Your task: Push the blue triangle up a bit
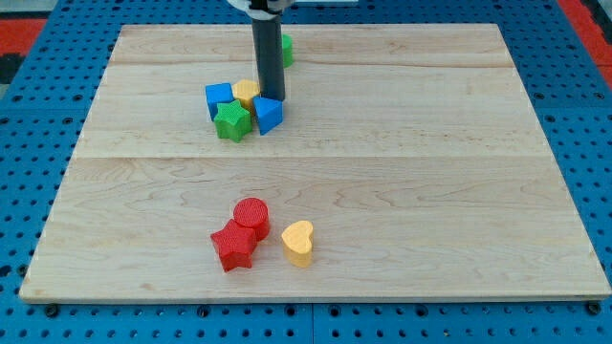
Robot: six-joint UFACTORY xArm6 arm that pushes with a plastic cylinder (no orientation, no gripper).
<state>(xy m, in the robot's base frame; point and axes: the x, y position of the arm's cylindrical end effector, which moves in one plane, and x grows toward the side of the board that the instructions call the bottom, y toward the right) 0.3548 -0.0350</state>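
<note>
The blue triangle (pixel 268 116) lies on the wooden board in the upper left part of the view, at the right end of a tight cluster. My tip (pixel 272 98) stands right at the triangle's upper edge, touching or nearly touching it. To the triangle's left are a green star (pixel 232 121), a yellow block (pixel 246 93) and a blue cube (pixel 219 96), all packed together. The rod rises from the tip to the view's top.
A green block (pixel 286 49) sits behind the rod near the board's top edge, partly hidden. Near the view's bottom are a red cylinder (pixel 251 215), a red star (pixel 233 247) and a yellow heart (pixel 298 242). A blue pegboard (pixel 38 115) surrounds the board.
</note>
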